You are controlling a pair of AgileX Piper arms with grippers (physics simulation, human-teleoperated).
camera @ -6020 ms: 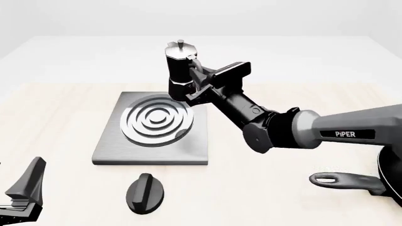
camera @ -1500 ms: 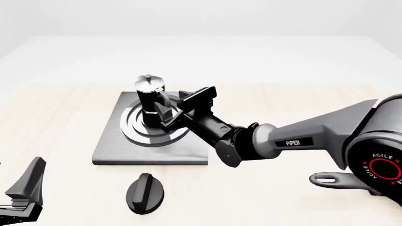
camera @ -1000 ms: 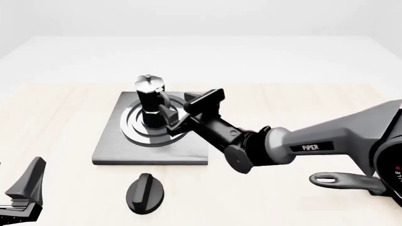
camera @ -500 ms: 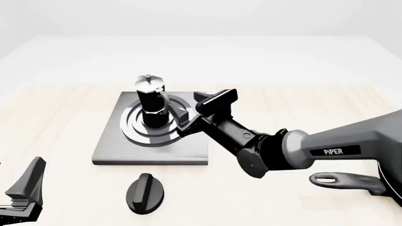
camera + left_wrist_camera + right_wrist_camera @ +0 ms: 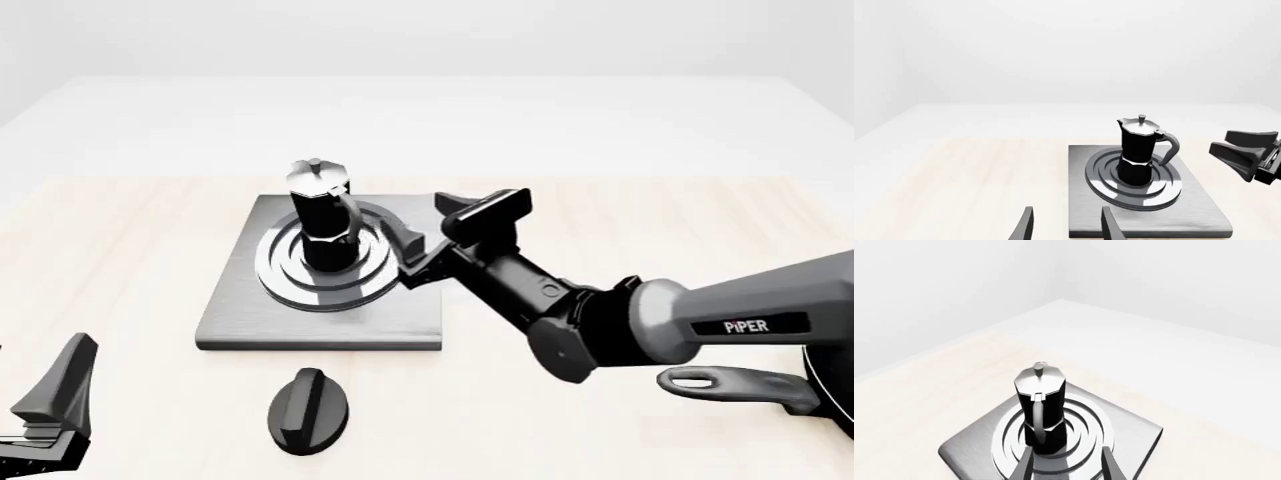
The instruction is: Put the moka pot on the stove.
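The moka pot (image 5: 320, 222) stands upright on the ring burner at the centre of the stove (image 5: 227, 318). The right end effector (image 5: 424, 250), fingers apart and empty, sits just beside the pot's handle; retract it straight, avoiding that handle. The left end effector (image 5: 1066, 227) rests open near the stove. The right arm reads "PiPER".

right gripper (image 5: 424, 243) jaws apart, holding nothing, arm stretched forward-left; left gripper (image 5: 54, 415) parked low near-left, fingers parted.
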